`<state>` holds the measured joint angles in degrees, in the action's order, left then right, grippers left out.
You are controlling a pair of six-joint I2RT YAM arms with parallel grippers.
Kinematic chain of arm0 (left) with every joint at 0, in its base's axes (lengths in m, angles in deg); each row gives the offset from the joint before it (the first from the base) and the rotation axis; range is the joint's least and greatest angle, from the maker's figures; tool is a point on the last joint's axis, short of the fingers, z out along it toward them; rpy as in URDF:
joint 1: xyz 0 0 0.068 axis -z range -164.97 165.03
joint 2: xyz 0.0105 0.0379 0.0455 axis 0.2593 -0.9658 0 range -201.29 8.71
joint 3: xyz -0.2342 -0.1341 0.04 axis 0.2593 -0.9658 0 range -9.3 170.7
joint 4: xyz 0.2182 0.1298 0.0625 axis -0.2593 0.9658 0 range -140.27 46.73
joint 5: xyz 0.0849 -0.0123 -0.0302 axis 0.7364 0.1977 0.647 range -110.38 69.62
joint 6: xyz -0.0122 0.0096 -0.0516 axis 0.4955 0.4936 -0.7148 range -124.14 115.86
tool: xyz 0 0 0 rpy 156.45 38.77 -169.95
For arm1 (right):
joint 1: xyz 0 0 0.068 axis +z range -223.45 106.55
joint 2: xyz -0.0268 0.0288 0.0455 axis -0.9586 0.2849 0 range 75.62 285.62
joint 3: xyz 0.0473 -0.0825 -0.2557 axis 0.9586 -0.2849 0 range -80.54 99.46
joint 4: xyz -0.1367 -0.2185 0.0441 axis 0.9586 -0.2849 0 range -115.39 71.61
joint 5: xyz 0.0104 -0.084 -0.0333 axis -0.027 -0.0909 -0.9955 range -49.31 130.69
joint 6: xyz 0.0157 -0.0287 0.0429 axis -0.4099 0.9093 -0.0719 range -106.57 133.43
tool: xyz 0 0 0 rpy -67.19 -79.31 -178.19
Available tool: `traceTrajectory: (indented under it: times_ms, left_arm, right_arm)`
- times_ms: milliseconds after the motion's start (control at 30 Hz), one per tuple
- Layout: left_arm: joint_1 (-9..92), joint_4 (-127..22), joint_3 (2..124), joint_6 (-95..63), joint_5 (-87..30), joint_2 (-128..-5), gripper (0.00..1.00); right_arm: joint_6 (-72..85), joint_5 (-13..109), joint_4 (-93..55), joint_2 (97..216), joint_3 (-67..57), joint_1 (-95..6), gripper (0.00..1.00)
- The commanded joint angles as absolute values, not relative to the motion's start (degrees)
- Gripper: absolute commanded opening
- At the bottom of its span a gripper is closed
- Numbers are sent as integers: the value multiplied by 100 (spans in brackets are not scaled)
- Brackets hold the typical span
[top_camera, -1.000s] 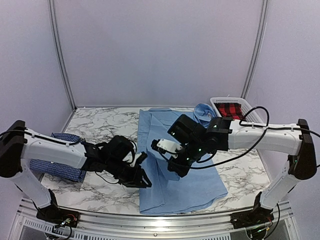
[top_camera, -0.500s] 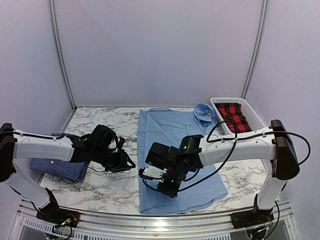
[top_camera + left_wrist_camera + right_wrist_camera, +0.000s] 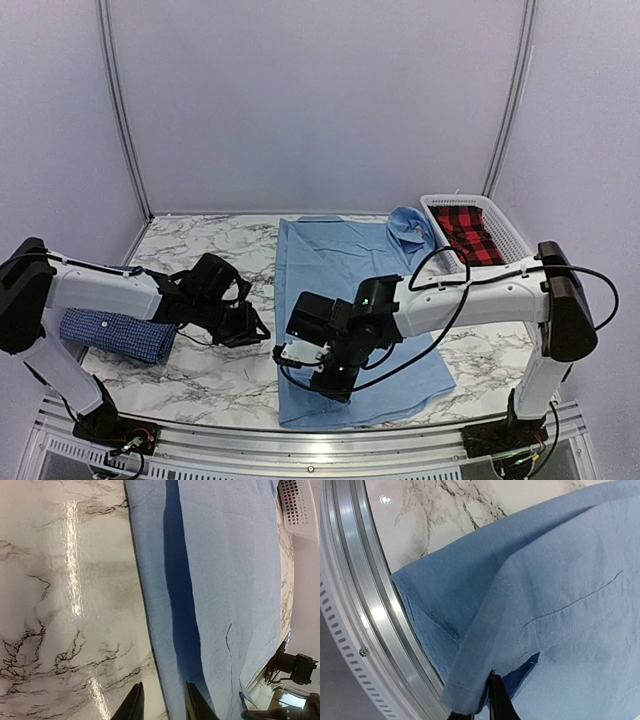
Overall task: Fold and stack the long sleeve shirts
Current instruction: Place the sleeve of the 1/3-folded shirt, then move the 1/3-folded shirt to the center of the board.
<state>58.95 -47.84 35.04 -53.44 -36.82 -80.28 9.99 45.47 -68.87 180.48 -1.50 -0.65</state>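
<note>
While the light blue shirt (image 3: 340, 260) lies spread flat down the middle of the marble surface (image 3: 210, 250), its length runs from the far edge to the near edge, and a folded-over sleeve is raised above its near left corner

Right arm: reaches across the shirt's near half to that corner. The right pincer (image 3: 333, 385) is closed on the end of a sleeve. In the right wrist view the sleeve end sits pinched between the fingers, and the cloth drapes away from the grip just beside the metal rail (image 3: 350, 580) at the near edge of the surface.

Left arm: extends low over the marble on the left side. The left pincer (image 3: 255, 328) is just beside the shirt's left edge, about halfway along it. In the left wrist view its fingers stand a narrow gap apart with nothing between them; one tip is over the marble, the other over the edge of the blue cloth. Contact with the cloth cannot be determined.

Checked shirt (image 3: 110, 335): folded into a compact bundle at the left side of the surface, partly under the left arm, well apart from the light blue shirt.

Basket (image 3: 505, 230): white, at the far right corner, holding a red and black plaid cloth (image 3: 465, 230). A bunched light blue piece lies between the basket and the spread shirt; it belongs to that shirt
</note>
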Motion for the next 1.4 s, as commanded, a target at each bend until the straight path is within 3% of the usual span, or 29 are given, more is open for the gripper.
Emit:
traceTrajectory:
  times_ms: [0, 167, 367, 500, 900, 1133, 1367]
  left_arm:
    - [5829, -4934, 3748, -5275, -3703, -8222, 30]
    - [5760, -4942, 3915, -5225, -3641, -8358, 30]
    - [5564, -4850, 4224, -5028, -3480, -8498, 31]
    - [5365, -4619, 5018, -4357, -3220, -8894, 38]
    - [4618, -4231, 8082, -3244, -2496, -11181, 53]
    - [4468, -3511, 10220, -3350, -2276, -12762, 53]
    - [4307, -3410, 10867, -3724, -2462, -13522, 50]
  right_arm:
    - [940, 4672, -6734, 18079, -96, -2, 11]
    - [928, 4821, -6538, 17973, -212, -3, 23]
    - [878, 4829, -6277, 17549, -325, -74, 47]
    - [672, 4549, -5836, 17275, -477, -466, 52]
    - [-252, 4361, -4010, 16756, -1310, -2613, 54]
    - [-345, 4633, -3606, 16664, -1533, -3360, 53]
    - [-409, 4624, -3440, 16503, -1870, -3875, 53]
